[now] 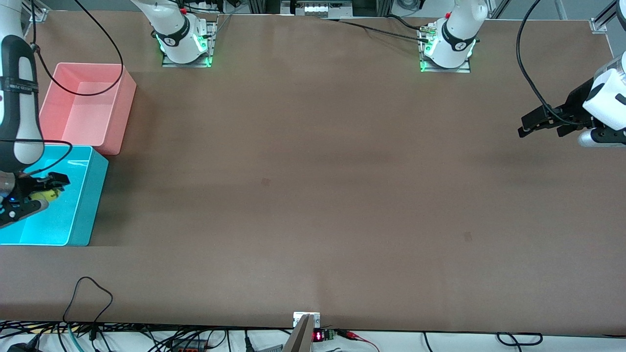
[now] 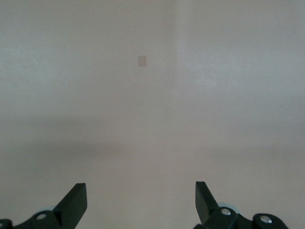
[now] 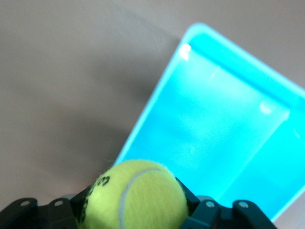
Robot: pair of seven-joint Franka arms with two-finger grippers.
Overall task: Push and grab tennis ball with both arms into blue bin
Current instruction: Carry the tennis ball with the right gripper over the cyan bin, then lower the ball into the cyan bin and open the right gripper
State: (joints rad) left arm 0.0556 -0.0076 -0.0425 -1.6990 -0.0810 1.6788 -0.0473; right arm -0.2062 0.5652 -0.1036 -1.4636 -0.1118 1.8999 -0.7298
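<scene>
My right gripper (image 1: pixel 49 188) is shut on the yellow-green tennis ball (image 1: pixel 47 195) and holds it above the inside of the blue bin (image 1: pixel 78 215), which stands at the right arm's end of the table. In the right wrist view the ball (image 3: pixel 138 198) with black print sits between the black fingers, over the bin (image 3: pixel 224 119). My left gripper (image 1: pixel 530 126) is open and empty, up over bare table at the left arm's end; its wrist view shows the two spread fingertips (image 2: pixel 76 202) over plain table.
A pink bin (image 1: pixel 90 105) stands against the blue bin, farther from the front camera. Black cables hang over the pink bin and trail along the table's near edge. The brown table (image 1: pixel 313 195) stretches between the two arms.
</scene>
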